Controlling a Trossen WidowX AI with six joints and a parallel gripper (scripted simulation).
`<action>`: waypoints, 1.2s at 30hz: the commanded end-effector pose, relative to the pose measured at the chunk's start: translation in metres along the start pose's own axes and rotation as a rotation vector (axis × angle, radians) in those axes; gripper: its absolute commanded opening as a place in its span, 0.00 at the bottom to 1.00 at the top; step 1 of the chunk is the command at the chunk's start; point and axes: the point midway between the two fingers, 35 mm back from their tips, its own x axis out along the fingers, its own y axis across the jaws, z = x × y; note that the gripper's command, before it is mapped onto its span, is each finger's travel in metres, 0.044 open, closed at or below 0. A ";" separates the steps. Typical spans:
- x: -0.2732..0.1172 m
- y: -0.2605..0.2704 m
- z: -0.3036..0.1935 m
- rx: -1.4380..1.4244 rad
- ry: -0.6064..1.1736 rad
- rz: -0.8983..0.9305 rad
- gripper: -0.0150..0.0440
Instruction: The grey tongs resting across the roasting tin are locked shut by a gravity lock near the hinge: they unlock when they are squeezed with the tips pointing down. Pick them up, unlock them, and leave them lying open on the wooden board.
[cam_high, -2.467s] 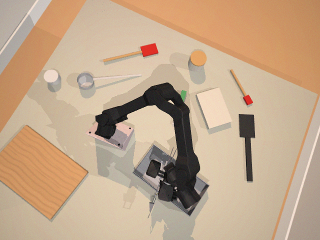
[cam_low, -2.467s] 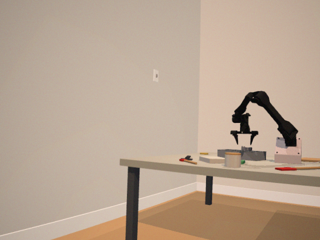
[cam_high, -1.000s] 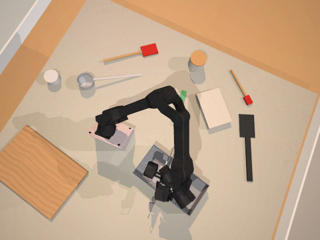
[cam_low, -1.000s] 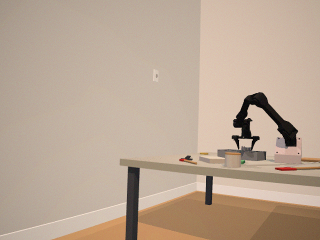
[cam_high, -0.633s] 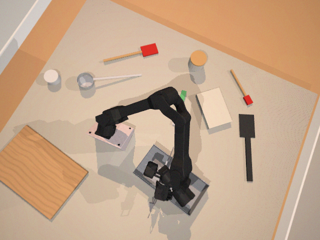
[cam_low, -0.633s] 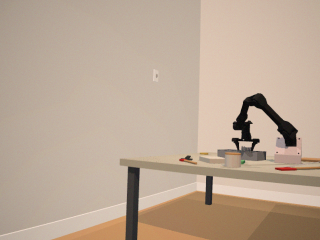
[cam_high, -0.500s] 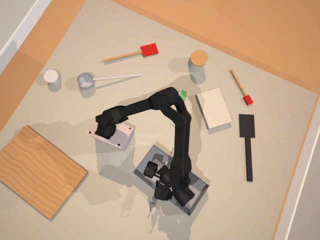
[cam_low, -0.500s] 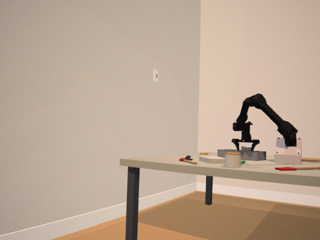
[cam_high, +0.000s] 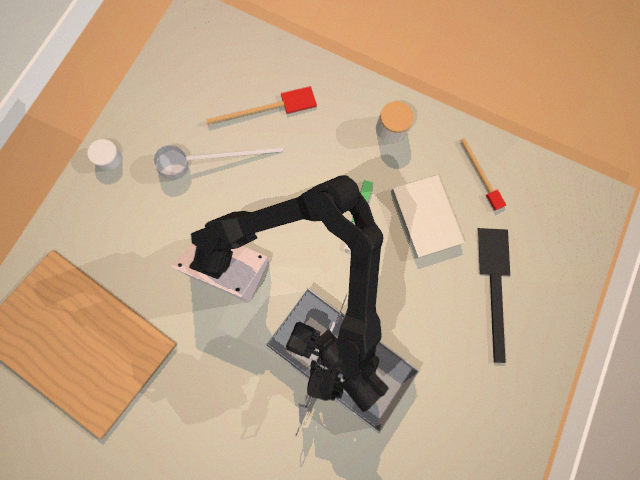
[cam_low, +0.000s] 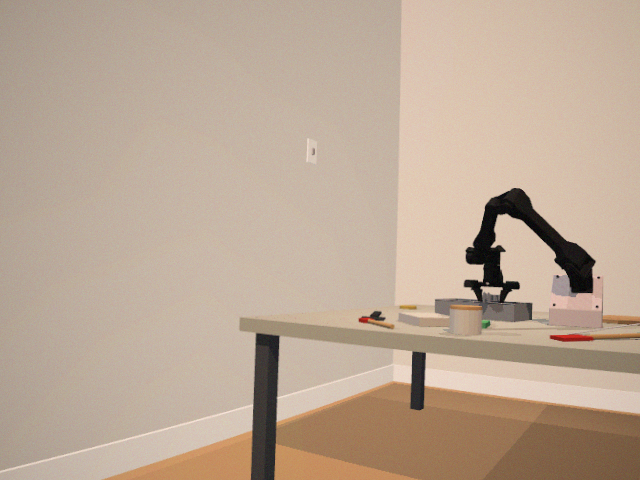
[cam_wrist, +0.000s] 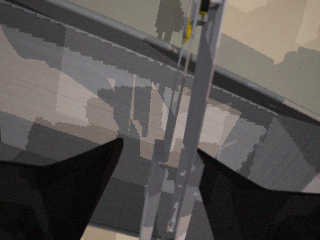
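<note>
The grey tongs (cam_wrist: 198, 100) lie across the roasting tin (cam_high: 400, 397) (cam_low: 509, 311) (cam_wrist: 300, 145), their two arms close together. A black and yellow part shows near their upper end in the wrist view. My gripper (cam_low: 491, 300) (cam_wrist: 158, 147) points down over the tin, open, with its fingers on either side of the tongs. The right finger in the wrist view is close beside one arm; a clear gap shows at the left finger. In the top view my arm hides much of the tongs. The wooden board (cam_high: 93, 351) lies at the left.
My arm's pink base (cam_high: 250, 279) (cam_low: 574, 316) stands between board and tin. A pale block (cam_high: 429, 217), an orange-lidded jar (cam_high: 396, 116), a black spatula (cam_high: 494, 253), a saucepan (cam_high: 171, 162), a white-topped jar (cam_high: 102, 152) and a green object (cam_high: 366, 190) are around.
</note>
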 end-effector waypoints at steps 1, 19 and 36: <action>0.000 0.000 0.000 -0.001 0.000 0.001 0.60; 0.000 0.000 0.000 -0.001 0.000 0.001 0.30; -0.119 0.002 0.002 0.013 -0.001 -0.004 0.00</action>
